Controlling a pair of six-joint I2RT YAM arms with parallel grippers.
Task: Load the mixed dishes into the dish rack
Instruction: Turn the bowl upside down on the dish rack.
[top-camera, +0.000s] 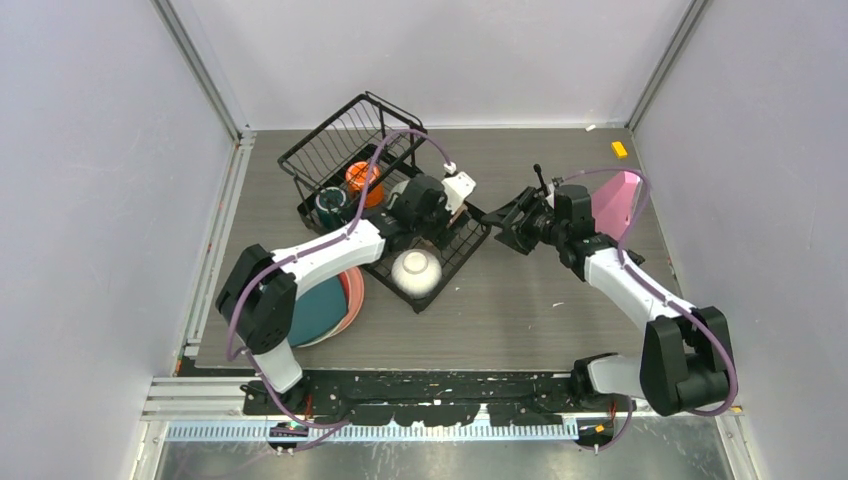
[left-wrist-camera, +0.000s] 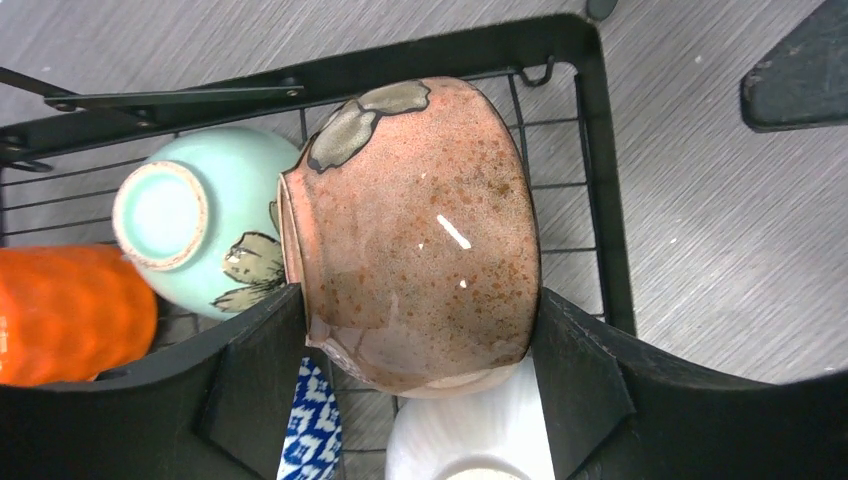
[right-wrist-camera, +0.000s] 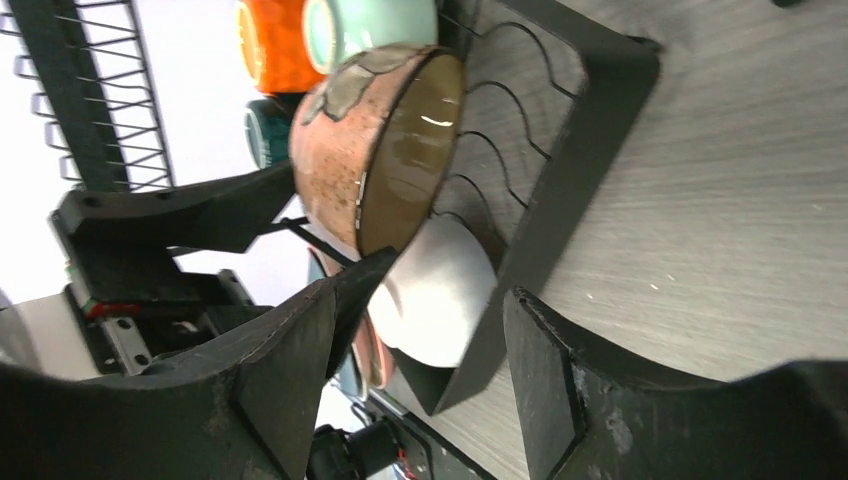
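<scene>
My left gripper (left-wrist-camera: 418, 302) is shut on a tan speckled bowl (left-wrist-camera: 420, 230), held on its side over the black wire dish rack (left-wrist-camera: 610, 200). Below it in the rack lie a mint bowl (left-wrist-camera: 195, 225), an orange mug (left-wrist-camera: 70, 310), a blue-patterned bowl (left-wrist-camera: 315, 430) and a white bowl (left-wrist-camera: 470, 440). In the top view the left gripper (top-camera: 428, 208) is over the rack (top-camera: 320, 150), and the white bowl (top-camera: 415, 272) sits at its near end. My right gripper (top-camera: 503, 225) is open and empty beside the rack's right edge; its wrist view shows the tan bowl (right-wrist-camera: 370, 140) and the white bowl (right-wrist-camera: 440, 290).
Teal and pink plates (top-camera: 325, 300) lie stacked on the table left of the rack, partly under my left arm. A dark green mug (top-camera: 330, 205) stands in the rack's basket end. A pink wedge (top-camera: 620, 200) and a small yellow piece (top-camera: 619, 150) lie at the right.
</scene>
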